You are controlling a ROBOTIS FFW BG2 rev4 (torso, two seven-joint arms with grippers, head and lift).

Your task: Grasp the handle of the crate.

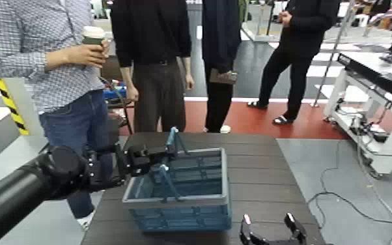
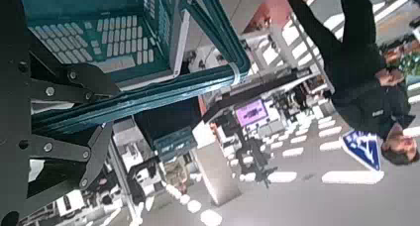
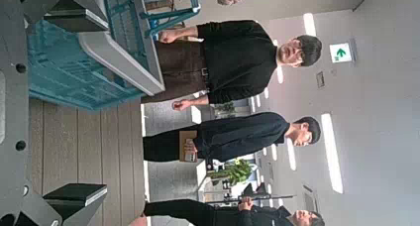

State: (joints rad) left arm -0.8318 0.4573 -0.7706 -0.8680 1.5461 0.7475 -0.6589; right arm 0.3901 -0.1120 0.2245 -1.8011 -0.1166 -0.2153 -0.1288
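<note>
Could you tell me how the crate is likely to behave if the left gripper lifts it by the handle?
The crate looks empty with lattice walls, so it is probably light. The handle is a thin arch, so it may flex. The left gripper meets the handle at its top, so the crate might swing or tilt when raised.

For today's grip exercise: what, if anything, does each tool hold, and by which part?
The left tool grips the crate's handle at one side, near its top. The right tool holds nothing; it waits open near the table's front edge.
</note>
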